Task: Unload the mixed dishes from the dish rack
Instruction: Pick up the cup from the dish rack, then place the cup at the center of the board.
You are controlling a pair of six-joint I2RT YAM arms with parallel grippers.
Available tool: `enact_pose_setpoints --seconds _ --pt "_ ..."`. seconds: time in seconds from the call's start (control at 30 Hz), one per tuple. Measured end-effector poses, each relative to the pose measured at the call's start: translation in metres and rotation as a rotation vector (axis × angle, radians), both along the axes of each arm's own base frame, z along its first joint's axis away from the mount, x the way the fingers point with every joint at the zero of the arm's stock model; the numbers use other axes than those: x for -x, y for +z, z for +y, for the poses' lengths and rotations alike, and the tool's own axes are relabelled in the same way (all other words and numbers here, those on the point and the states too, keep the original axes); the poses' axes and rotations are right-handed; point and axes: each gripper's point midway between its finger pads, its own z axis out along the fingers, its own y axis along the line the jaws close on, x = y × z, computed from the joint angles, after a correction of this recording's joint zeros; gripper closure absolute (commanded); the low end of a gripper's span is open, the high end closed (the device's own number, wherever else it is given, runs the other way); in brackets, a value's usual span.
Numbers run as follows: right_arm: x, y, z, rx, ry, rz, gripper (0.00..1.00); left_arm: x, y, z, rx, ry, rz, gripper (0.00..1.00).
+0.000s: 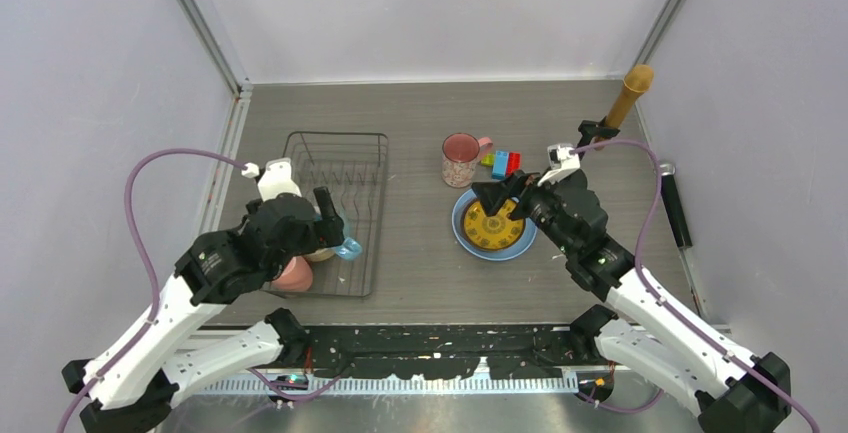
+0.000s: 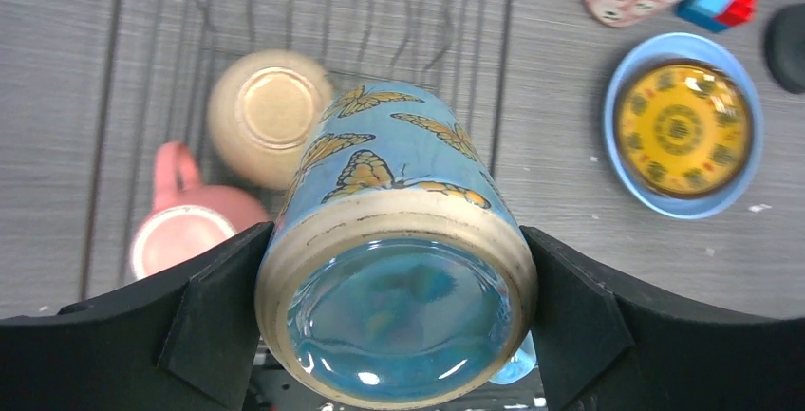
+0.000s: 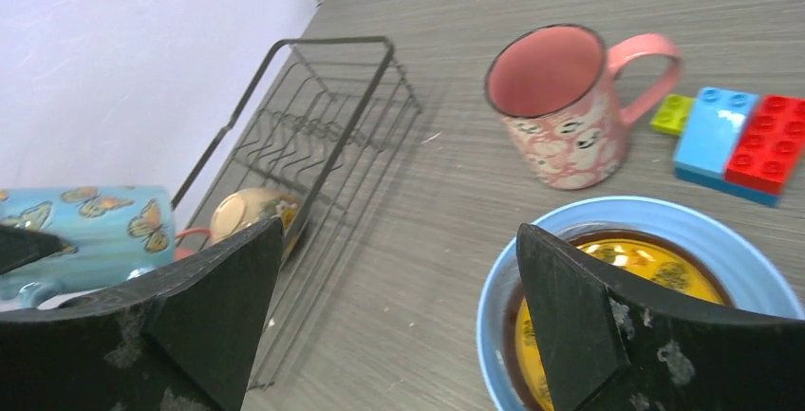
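My left gripper point(image 1: 335, 228) is shut on the blue butterfly mug point(image 2: 394, 269), holding it on its side above the black wire dish rack point(image 1: 335, 168), base toward the wrist camera. In the rack lie an upturned cream-white bowl point(image 2: 271, 117) and the pink cup point(image 2: 185, 231). My right gripper point(image 1: 500, 196) is open and empty over the back rim of the light blue plate point(image 1: 520, 245), which holds the yellow patterned plate point(image 1: 492, 225). The pink patterned mug point(image 1: 460, 158) stands upright on the table behind the plates. I cannot make out the clear glass bowl.
Coloured toy bricks point(image 1: 503, 163) lie just right of the pink mug. A wooden-handled tool point(image 1: 628, 98) leans at the back right, and a black-handled tool point(image 1: 675, 208) lies along the right edge. Grey walls enclose the table.
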Motion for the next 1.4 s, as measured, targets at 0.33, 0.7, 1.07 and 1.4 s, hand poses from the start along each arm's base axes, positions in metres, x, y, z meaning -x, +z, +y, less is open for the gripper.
enact_pose_setpoints --seconds 0.33,0.7,1.07,1.4 --pt "0.012 -0.011 0.049 -0.123 0.229 0.117 0.0 0.001 0.004 -0.036 0.139 -0.184 -0.071 1.0" --pt "0.027 -0.011 0.103 -0.419 0.498 0.311 0.02 0.004 -0.006 -0.097 0.276 -0.445 -0.09 1.0" --pt "0.049 -0.022 0.144 -0.668 0.744 0.485 0.15 0.011 0.02 -0.13 0.406 -0.6 -0.167 1.0" --pt "0.069 0.003 0.157 -0.691 0.858 0.422 0.15 0.017 0.026 -0.131 0.424 -0.63 -0.182 1.0"
